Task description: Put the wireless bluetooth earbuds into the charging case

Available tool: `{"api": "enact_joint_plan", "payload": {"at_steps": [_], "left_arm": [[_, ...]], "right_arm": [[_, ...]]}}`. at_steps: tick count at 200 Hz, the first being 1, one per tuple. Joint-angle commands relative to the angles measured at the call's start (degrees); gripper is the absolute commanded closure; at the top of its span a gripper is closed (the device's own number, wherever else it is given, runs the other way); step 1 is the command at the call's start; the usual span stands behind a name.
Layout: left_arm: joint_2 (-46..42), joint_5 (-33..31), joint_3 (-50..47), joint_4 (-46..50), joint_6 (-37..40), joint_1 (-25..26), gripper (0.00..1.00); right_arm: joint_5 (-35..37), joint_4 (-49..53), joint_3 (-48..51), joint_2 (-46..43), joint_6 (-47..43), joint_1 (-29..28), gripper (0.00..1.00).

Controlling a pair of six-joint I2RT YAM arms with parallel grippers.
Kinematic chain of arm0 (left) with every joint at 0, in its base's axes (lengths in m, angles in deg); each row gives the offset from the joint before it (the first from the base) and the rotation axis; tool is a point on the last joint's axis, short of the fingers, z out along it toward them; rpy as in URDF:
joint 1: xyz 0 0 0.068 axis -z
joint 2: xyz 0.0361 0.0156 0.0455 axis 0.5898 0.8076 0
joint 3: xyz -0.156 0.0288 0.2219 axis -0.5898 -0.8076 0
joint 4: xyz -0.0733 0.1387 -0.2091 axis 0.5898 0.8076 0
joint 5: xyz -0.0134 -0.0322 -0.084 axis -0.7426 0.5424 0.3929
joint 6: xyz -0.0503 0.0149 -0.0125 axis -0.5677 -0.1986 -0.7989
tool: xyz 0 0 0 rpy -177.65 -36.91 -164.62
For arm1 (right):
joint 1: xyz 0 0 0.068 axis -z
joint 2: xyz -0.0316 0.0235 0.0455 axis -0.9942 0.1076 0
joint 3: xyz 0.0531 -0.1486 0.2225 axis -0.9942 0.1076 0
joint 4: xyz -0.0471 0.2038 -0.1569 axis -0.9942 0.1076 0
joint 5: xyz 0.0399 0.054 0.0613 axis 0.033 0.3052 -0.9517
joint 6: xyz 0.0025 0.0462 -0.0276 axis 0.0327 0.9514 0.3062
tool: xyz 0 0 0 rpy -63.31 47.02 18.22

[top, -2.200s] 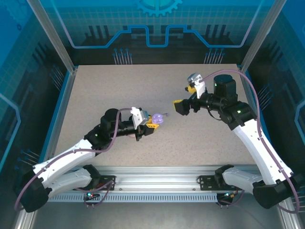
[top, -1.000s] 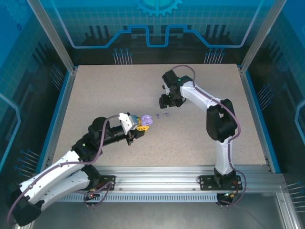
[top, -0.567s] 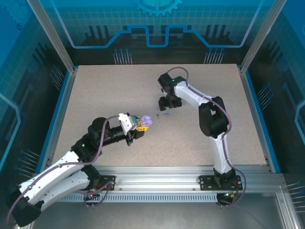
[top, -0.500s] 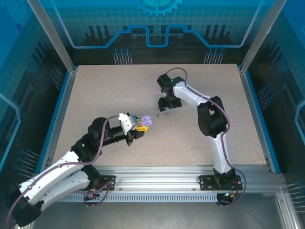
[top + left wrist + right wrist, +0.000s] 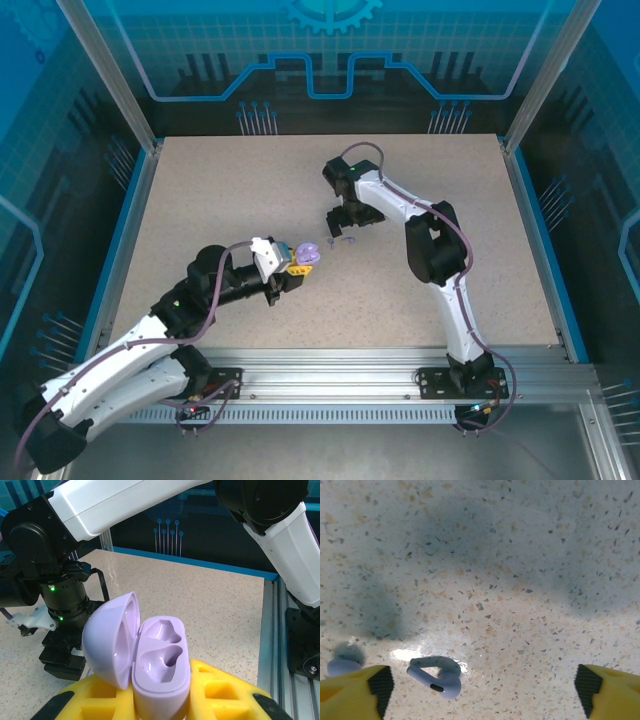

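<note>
Site logged as robotics lab test cell. Evidence I noted:
- enclosure framed by aluminium profile posts [image 5: 105, 70]
- blue translucent wall panels [image 5: 60, 200], rear one printed with gear-and-circuit graphic [image 5: 330, 12]
- speckled stone-look worktop [image 5: 200, 190] with blue edging
- slotted aluminium base rail [image 5: 330, 365] along near edge
- two white-and-black arms bolted to rail: left arm [image 5: 130, 345], right arm [image 5: 458, 300]
- purple cable [image 5: 365, 150] looped along arm links

Speckled table [image 5: 200, 190], blue backdrop [image 5: 330, 50]
</note>
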Motion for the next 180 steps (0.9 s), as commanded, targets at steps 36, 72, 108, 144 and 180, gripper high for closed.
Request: {"api": "enact_joint_plan", "payload": {"at_steps": [36, 72, 108, 144, 180], "left_arm": [[0.4, -0.6, 0.8, 0.0, -0.3, 0.5, 0.86], [0.4, -0.7, 1.0, 0.4, -0.4, 0.5, 0.86], [0.5, -0.7, 0.9, 0.5, -0.4, 0.5, 0.86], [0.5, -0.8, 1.0, 0.5, -0.3, 0.4, 0.86], [1.0, -0.7, 1.0, 0.1, -0.5, 0.5, 0.86]], "right_arm": [[1.6, 2.0, -0.3, 3.0, 0.4, -0.9, 0.0], [1.4, 1.7, 0.7, 2.5, 0.3, -0.9, 0.0], [0.2, -0.3, 4.0, -0.4, 0.7, 0.0, 0.0], [0.2, -1.0, 7.2, -3.9, 0.0, 0.4, 0.0], [0.2, -1.9, 10.2, -5.9, -0.3, 1.2, 0.0]]}}
